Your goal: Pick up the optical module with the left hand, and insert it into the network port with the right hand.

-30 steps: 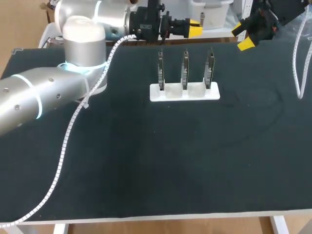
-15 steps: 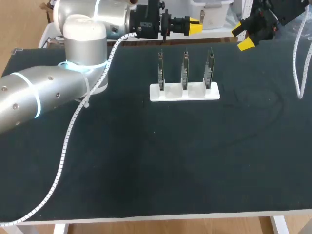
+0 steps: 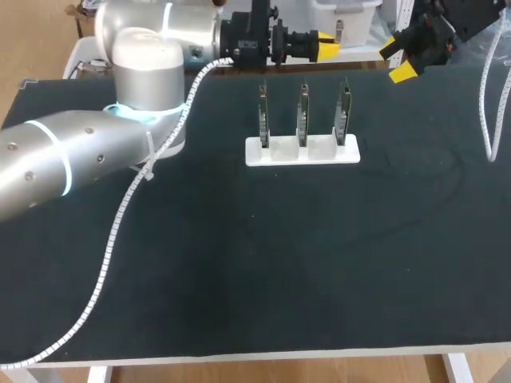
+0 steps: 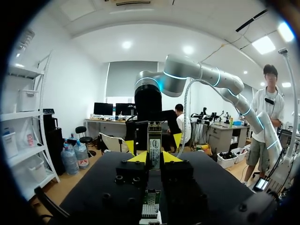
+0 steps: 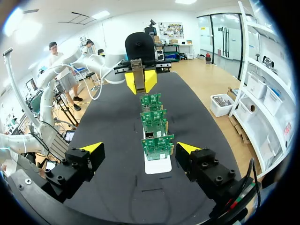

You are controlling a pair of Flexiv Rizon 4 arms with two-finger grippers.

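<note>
The optical module, a slim metal bar, stands upright between the yellow tips of my left gripper, which is shut on it. In the head view that gripper is over the table's far edge, behind the boards, with the module sticking out of it. My right gripper hangs open at the far right, facing the left one. From the right wrist, its open fingers frame the row of three green circuit boards, and the left gripper with the module sits beyond them.
The three boards stand upright in a white holder at the table's far middle. A white cable chain trails from my left arm across the dark mat, and another hangs at the right edge.
My left gripper has moved a little to the right along the far edge with the module in it. The right arm has stayed where it was.
</note>
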